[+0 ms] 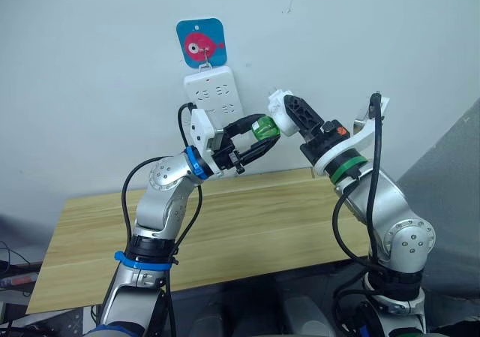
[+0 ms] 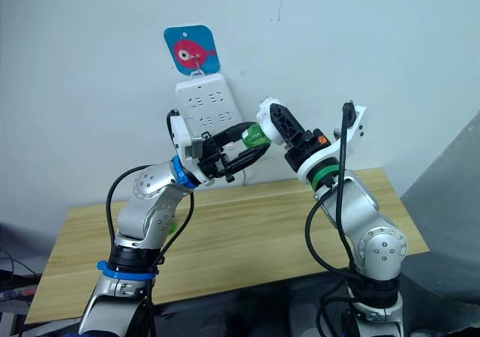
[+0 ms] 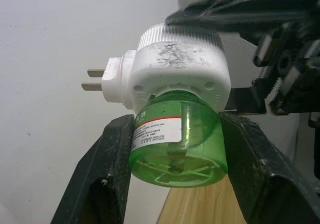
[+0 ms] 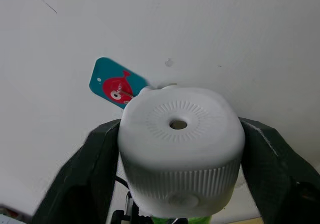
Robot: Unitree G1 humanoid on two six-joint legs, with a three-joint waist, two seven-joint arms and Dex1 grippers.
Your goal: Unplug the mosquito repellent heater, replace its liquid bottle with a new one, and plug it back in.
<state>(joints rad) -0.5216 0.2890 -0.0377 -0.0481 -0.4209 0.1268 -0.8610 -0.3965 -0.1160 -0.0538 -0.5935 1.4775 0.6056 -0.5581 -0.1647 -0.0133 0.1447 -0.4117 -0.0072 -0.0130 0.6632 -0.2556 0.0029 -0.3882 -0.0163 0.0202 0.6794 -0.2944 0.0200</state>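
Right gripper [image 4: 175, 194]: opening around the mosquito repellent heater [image 4: 180, 144], one black finger on each side of the white shell, vent hole facing the wrist camera. Judged purpose: to let go of the body while the left gripper holds the bottle.

Left gripper [image 3: 175, 184]: closed around the green liquid bottle [image 3: 175, 139], fingers pressing both flanks just under the heater's base. This looks like a grip for twisting or pulling the bottle.

Where the heater is: centre of the left eye view, held in the air between the two arms [image 1: 279, 110], unplugged, its two prongs [image 3: 94, 80] bare and pointing at the wall.

Step, as a judgement: the bottle sits seated in the heater, so separation is not yet done.

Power strip [image 1: 210, 95]: hanging on the wall in the upper middle of the frame, under a blue fish hook plate [image 1: 201, 43]; the heater is near it but apart.

Table [image 1: 247, 232]: wooden top across the lower half, below both arms.

Hard to make out: the bottle's neck and thread are hidden inside the heater; label text is too small to read; no spare bottle can be made out.
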